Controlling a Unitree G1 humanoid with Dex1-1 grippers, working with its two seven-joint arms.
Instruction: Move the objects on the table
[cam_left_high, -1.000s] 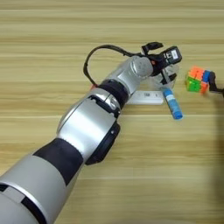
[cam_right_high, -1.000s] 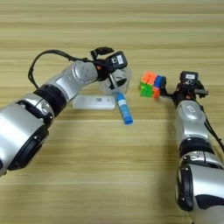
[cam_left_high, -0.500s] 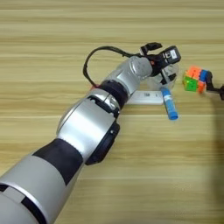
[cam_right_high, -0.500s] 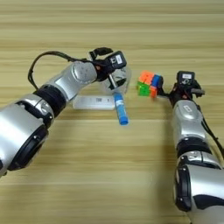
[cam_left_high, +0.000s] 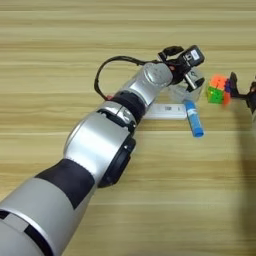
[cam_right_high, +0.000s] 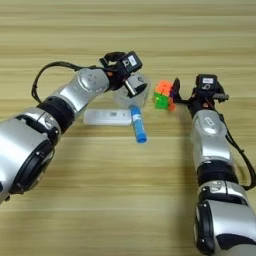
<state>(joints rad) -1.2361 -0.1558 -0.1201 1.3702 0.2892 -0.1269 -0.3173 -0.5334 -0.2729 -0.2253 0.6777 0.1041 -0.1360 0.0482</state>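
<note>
Open above clear tape roll (cam_right_high: 131, 94), unmoved: left claw (cam_right_high: 131, 85) | right claw (cam_right_high: 176, 95): grip unclear, cube (cam_right_high: 164, 95) nudged left

A clear tape roll (cam_right_high: 131, 94) sits on the light wooden surface (cam_right_high: 125, 200), partly hidden. Just in front lies a flat white rectangular bar (cam_right_high: 106, 117), and a blue-and-white stick (cam_right_high: 137, 123) lies angled (blue end toward the roll) with its side touching the bar's right end. The multicoloured puzzle cube (cam_right_high: 164, 95) sits to their right.

Bright even light, soft shadows, slight blur, no glare.
</note>
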